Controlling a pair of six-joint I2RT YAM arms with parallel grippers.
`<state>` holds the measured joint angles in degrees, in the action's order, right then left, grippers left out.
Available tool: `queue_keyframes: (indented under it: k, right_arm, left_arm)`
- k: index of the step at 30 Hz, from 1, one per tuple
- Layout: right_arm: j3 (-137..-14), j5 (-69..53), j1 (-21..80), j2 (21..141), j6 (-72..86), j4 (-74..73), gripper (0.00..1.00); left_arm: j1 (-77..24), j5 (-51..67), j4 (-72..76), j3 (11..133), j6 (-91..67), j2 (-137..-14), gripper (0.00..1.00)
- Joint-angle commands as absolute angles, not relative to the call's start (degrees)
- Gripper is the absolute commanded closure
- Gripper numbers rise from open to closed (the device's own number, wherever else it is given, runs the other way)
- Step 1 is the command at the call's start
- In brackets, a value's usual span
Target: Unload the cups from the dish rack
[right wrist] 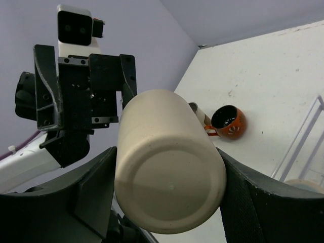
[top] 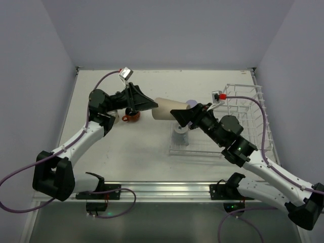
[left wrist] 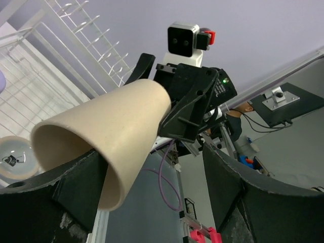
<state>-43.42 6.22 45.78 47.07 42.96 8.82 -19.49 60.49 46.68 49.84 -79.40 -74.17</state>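
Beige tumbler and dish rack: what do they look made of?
Beige tumbler: matte, opaque, evenly coloured with no glare; probably plastic, possibly unglazed ceramic. Dish rack: thin, smooth white wires; likely coated metal, though the look cannot confirm it.

top external: high up behind the arm bases, looking down over the whole flat white table [top: 142,152]. left wrist: close up, facing along the smooth beige tapered tumbler [left wrist: 106,142] toward the white wire dish rack [left wrist: 61,57]. right wrist: close on the tumbler's base, facing the opposite way. common to all three: that tumbler.
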Motion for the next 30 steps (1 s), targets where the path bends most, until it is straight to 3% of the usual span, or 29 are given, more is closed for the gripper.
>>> queue_keyframes:
  k: [1,6,9,12,13,15,16,18,19,21,22,26,30]
  right_arm:
    - [-46.06,3.7,45.62,50.09,44.21,16.69,1.0]
    - [-46.23,1.67,45.62,52.82,44.47,19.51,1.0]
    - [-46.84,1.06,45.62,53.79,44.21,19.25,1.0]
    - [-46.93,1.4,45.61,53.7,44.12,18.64,1.0]
    - [-46.67,1.58,45.62,53.18,44.03,18.55,1.0]
    - [-46.76,1.93,45.53,52.65,43.77,16.97,1.0]
    - [-46.93,2.11,45.61,52.47,43.33,16.44,0.98]
    - [-47.46,2.11,45.62,52.29,42.72,14.34,0.79]
    - [-48.16,2.54,45.53,52.29,42.37,13.46,0.47]
    - [-49.39,3.51,45.53,52.29,41.67,9.77,0.22]
    - [-49.74,4.21,45.53,52.21,41.49,7.93,0.04]
    - [-52.38,7.82,45.62,52.29,42.01,-1.1,0.01]
    - [-54.84,12.21,45.62,52.47,42.71,-10.62,0.01]
  left_arm:
    - [-20.83,60.21,51.06,51.5,-81.12,-74.0,0.23]
    - [-21.27,60.29,52.03,52.12,-82.35,-74.53,0.3]
    - [-21.27,60.38,52.99,51.86,-82.7,-74.88,0.42]
    - [-21.27,60.64,53.44,51.68,-82.79,-75.06,0.62]
    - [-21.27,60.64,53.35,51.59,-82.53,-75.06,0.8]
    - [-21.27,60.73,52.83,51.5,-81.83,-75.06,0.99]
    - [-21.27,60.73,52.13,51.5,-81.48,-75.06,1.0]
    - [-21.27,60.56,51.51,51.24,-80.42,-74.97,1.0]
    - [-21.27,60.21,50.29,51.15,-79.72,-74.88,1.0]
    - [-21.27,60.03,45.82,51.94,-76.3,-74.62,1.0]
    - [-21.18,59.68,43.79,52.29,-73.33,-74.53,1.0]
    - [-19.96,58.36,32.55,54.75,-63.66,-72.96,1.0]
    - [-17.58,52.58,10.53,59.93,-46.81,-71.72,1.0]
